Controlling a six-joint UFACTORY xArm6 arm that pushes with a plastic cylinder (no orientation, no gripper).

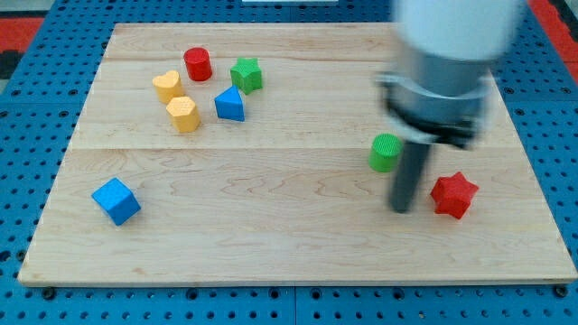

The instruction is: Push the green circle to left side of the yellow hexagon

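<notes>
The green circle [385, 152] stands on the wooden board [271, 235] at the view's right of centre. The yellow hexagon [182, 115] lies far off at the upper left. My tip [401, 209] rests on the board just below and slightly right of the green circle, close to it; whether it touches is unclear. The rod and arm body rise above it and hide part of the board at the upper right.
A red star [453, 194] lies right of my tip. At the upper left, around the hexagon: a yellow heart [166, 85], a red cylinder [198, 64], a green star [246, 74], a blue triangle [230, 105]. A blue cube [116, 200] lies at lower left.
</notes>
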